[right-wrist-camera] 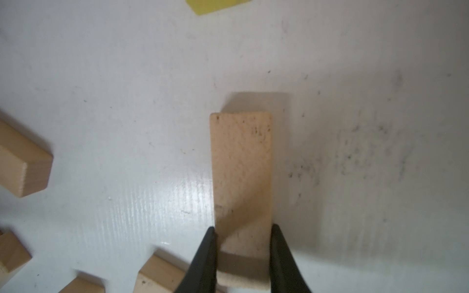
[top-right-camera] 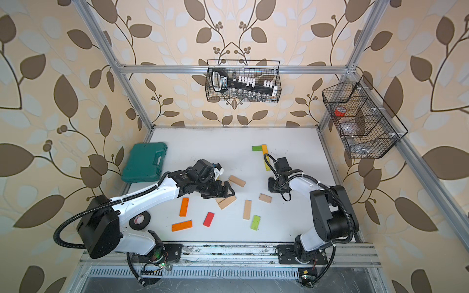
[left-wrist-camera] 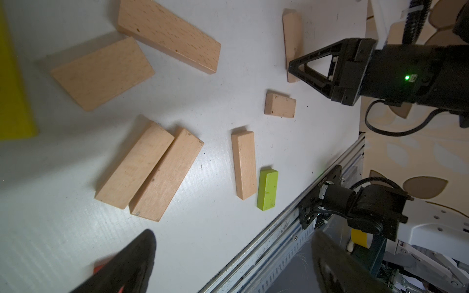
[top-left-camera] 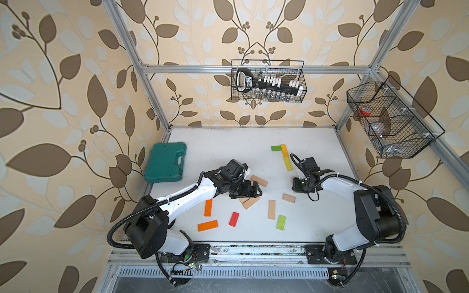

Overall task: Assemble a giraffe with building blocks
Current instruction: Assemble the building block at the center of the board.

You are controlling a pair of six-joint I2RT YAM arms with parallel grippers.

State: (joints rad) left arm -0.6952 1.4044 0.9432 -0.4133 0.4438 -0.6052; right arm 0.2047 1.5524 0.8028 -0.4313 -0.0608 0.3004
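Two robot arms work over a white table [top-left-camera: 228, 138] strewn with building blocks [top-left-camera: 271, 209]. The left arm stretches diagonally from its near base toward the centre with its wrist low. The left gripper [top-left-camera: 256, 192] is spread wide and empty, just above two beige planks [left-wrist-camera: 149, 172] lying side by side. The right arm folds elbow-high, wrist bent down. The right gripper [right-wrist-camera: 243, 228] is clamped on one beige plank [right-wrist-camera: 241, 165], which seems to lie flat on the table. Coloured planks [top-left-camera: 284, 151] form an L farther back.
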